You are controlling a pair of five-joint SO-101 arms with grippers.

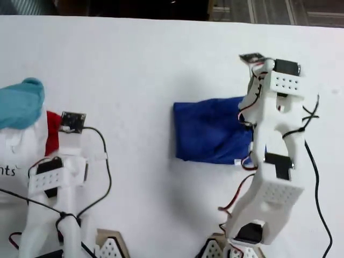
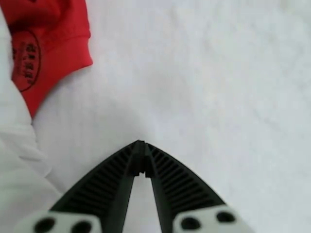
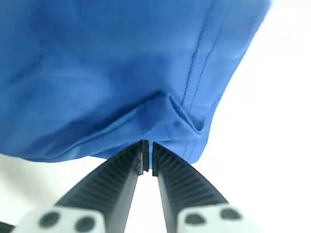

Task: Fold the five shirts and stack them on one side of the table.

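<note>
Blue shirt [image 1: 209,131] is laid partly folded on the tabletop [image 1: 134,70]. Its edge is just under the nearly shut right end effector [image 3: 147,158]; no fabric is gathered between the tips, so it is not held. Well apart from the blue shirt, a teal shirt [image 1: 21,102], white shirt [image 1: 16,145] and red shirt [image 2: 43,43] are heaped, judged unfolded. Left end effector [image 2: 141,165] is clenched on nothing, parked beside that heap.

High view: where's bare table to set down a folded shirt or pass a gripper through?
Free: the wide strip between the left arm and the blue shirt, and the far band of table beyond both. Crowded: the left edge, where the teal shirt, white shirt and red shirt are piled, and the near edge at the arm bases.
</note>
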